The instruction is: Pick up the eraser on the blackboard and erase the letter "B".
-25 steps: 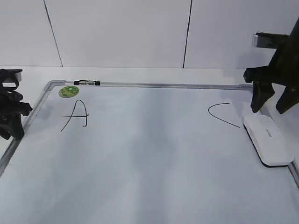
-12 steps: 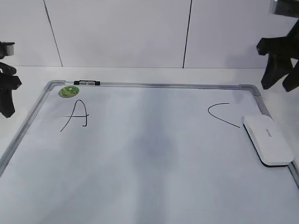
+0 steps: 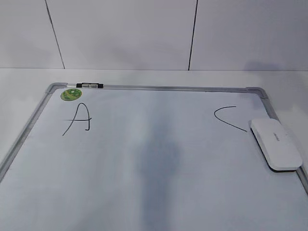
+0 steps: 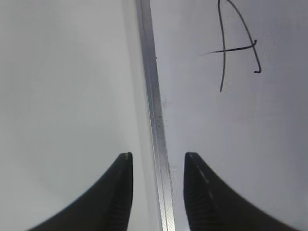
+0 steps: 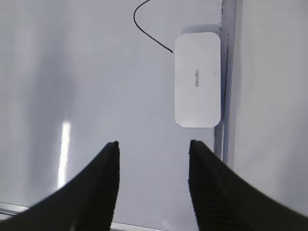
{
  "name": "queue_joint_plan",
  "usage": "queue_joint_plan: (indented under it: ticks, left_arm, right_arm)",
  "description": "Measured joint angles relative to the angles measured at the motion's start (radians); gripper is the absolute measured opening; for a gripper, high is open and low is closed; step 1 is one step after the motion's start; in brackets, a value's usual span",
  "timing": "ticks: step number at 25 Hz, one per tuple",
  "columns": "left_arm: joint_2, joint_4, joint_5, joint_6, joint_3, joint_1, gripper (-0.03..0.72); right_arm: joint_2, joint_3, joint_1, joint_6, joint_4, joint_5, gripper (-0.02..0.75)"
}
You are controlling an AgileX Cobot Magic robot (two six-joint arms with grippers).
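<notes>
The white eraser (image 3: 276, 144) lies flat on the whiteboard (image 3: 154, 88) by its right frame, just right of the "C" (image 3: 227, 117). It also shows in the right wrist view (image 5: 197, 79), ahead of my open, empty right gripper (image 5: 153, 143), which hangs high above the board. My left gripper (image 4: 157, 155) is open and empty above the board's left frame rail (image 4: 153, 96), with the "A" (image 4: 234, 45) ahead to the right. No letter "B" shows between the "A" (image 3: 79, 118) and the "C". Neither gripper shows in the exterior view.
A round green sticker (image 3: 70, 94) sits at the board's far left corner, and a black marker (image 3: 89, 85) lies on the top rail beside it. The white table (image 3: 144, 76) runs to a panelled wall behind.
Both arms have risen and left the exterior view: the right one from above the eraser, the left one from beside the board's left edge. The eraser has not moved.
</notes>
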Motion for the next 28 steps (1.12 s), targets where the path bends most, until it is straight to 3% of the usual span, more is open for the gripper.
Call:
queue_joint_plan:
  ticks: [17,28]
  left_arm:
    - [-0.713,-0.025,0.035,-0.002,0.245,0.0,0.241]
    - [-1.101,-0.033,0.047,-0.002,0.465,0.0,0.237]
  right_arm:
    - [-0.716,0.289,0.0,0.0,0.002,0.03,0.379]
    - [-0.99,0.436,0.0,0.0,-0.022,0.039,0.378]
